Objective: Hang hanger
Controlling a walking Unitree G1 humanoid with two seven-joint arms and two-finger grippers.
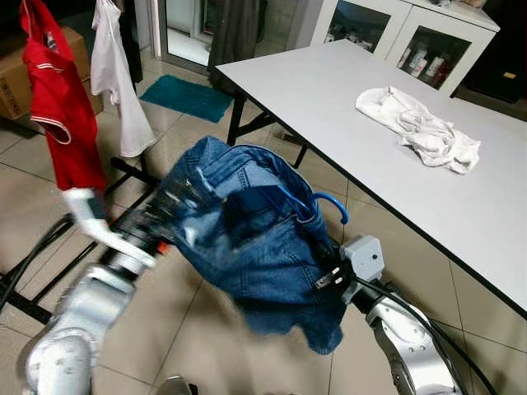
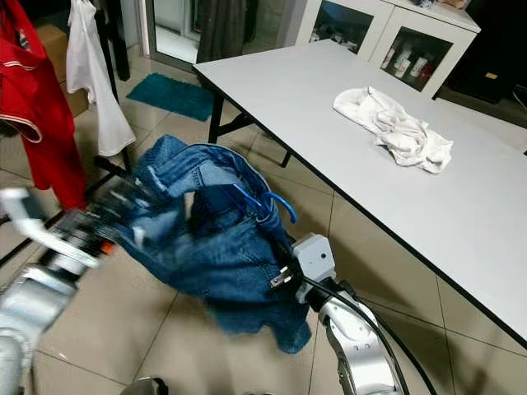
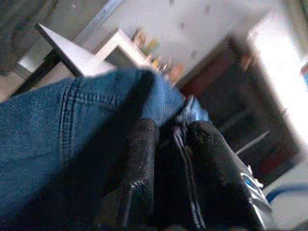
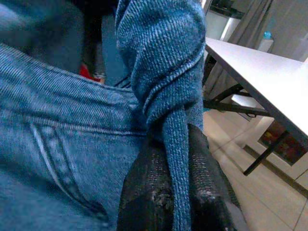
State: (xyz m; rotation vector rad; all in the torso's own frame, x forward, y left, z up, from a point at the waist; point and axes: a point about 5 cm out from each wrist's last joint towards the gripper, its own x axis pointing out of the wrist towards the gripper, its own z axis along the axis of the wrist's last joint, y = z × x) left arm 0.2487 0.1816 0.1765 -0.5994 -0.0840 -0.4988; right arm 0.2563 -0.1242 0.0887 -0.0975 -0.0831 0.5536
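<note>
A blue plastic hanger [image 1: 323, 202] pokes its hook out of the waistband of a pair of blue jeans [image 1: 255, 247], which hang bunched in the air between the robot's two arms, above the tiled floor [image 1: 206, 329] and just off the near edge of the white table [image 1: 428, 189]. The rest of the hanger is buried in the denim, so how it sits in the jeans cannot be made out. The left gripper [image 3: 168, 144] has its two black fingers [image 3: 139, 159] closed narrowly on a fold of denim; in the head views that arm reaches up from the lower left with its wrist blurred, at the jeans' left edge. The right gripper [image 4: 175, 159] pinches a twisted rope of the same denim between its fingers [image 4: 144, 187], and its silver arm comes up from the lower right with the grey wrist block pressed against the jeans below the hook. On the table lies a crumpled white cloth [image 1: 420, 130]. Behind the table stands a white cabinet [image 1: 387, 25] with glass doors, and on its shelves are what seem to be small bottles [image 1: 414, 59], too small to tell apart. To the left, a red garment [image 1: 62, 107] and a white garment [image 1: 115, 78] hang from a rack, whose black base [image 1: 123, 169] rests on the floor. A teal mat [image 1: 188, 97] lies beyond them.
</note>
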